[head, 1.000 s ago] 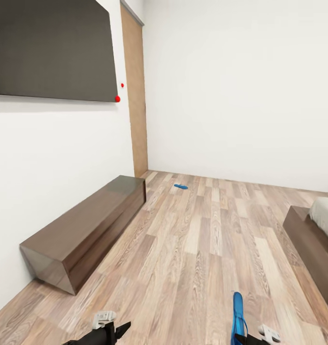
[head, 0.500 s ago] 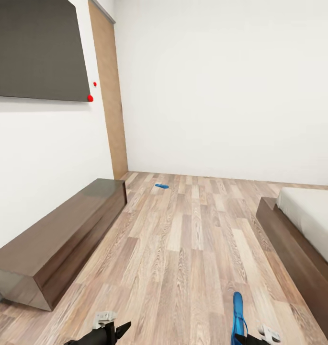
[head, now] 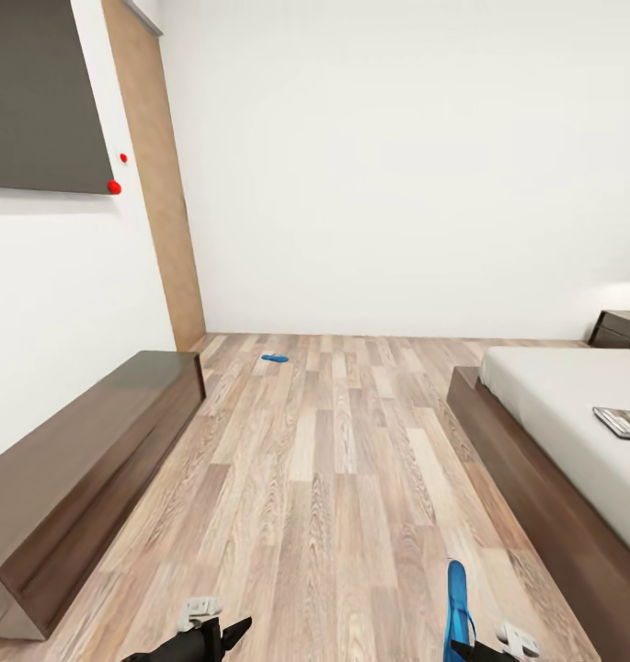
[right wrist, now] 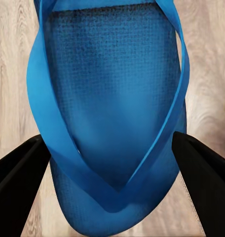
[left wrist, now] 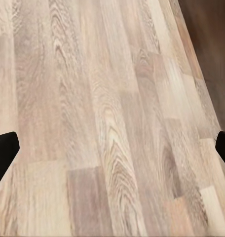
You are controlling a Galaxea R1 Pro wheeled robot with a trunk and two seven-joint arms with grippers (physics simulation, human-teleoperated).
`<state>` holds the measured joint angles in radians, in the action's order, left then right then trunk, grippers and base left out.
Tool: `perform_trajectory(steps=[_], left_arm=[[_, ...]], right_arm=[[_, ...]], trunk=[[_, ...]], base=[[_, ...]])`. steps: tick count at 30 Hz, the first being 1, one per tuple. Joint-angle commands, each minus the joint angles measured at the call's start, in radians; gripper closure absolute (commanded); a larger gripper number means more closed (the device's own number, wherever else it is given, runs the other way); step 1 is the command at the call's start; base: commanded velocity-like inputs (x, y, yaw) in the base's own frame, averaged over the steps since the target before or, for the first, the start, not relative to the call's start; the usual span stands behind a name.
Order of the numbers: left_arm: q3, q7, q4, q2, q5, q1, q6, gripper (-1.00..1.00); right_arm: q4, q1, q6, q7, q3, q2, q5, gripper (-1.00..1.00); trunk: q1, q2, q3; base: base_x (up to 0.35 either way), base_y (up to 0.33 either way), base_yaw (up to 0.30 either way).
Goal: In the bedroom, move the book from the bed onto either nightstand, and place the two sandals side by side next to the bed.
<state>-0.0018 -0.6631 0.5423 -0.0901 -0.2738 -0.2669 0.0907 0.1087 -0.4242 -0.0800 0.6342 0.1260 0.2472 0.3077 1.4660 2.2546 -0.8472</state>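
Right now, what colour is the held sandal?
Bright blue sandal, best seen in the right wrist view.

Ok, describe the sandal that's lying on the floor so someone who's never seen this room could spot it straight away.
Find the tall wooden door in the far left corner. On the plank floor just in front of it lies a small bright blue sandal, flat and alone. Its twin sandal is off the floor, in the right gripper.

1 blue sandal [head: 456,609] held strap side up, another [head: 275,358] on floor, book [head: 626,422] on bed [head: 572,414].
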Motion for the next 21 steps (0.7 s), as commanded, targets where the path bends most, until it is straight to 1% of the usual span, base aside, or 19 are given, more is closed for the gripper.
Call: perform_trajectory(steps=[1, 13, 16, 21], left_arm=[[0.0, -0.003, 0.001, 0.0, -0.01, 0.0, 0.01, -1.0], [-0.001, -0.003, 0.001, 0.0, -0.01, 0.0, 0.009, -1.0], [-0.001, -0.004, 0.0, 0.0, -0.01, 0.0, 0.009, -1.0], [-0.001, -0.003, 0.001, 0.0, -0.01, 0.0, 0.009, -1.0]], right_arm=[[0.0, -0.001, -0.008, 0.004, 0.01, 0.0, 0.002, 1.0], [0.0, -0.001, -0.008, 0.004, 0.01, 0.0, 0.004, 1.0], [0.0, -0.001, -0.008, 0.004, 0.01, 0.0, 0.005, 1.0], [0.0, -0.001, -0.007, 0.005, 0.011, 0.0, 0.005, 1.0]], trunk=[[0.0, 0.0, -0.001], [0.0, 0.0, -0.001], [0.0, 0.0, -0.001], [0.0, 0.0, -0.001]], base=[[0.0, 0.0, -0.277], [0.0, 0.0, -0.243], [0.0, 0.0, -0.089], [0.0, 0.0, -0.016]])
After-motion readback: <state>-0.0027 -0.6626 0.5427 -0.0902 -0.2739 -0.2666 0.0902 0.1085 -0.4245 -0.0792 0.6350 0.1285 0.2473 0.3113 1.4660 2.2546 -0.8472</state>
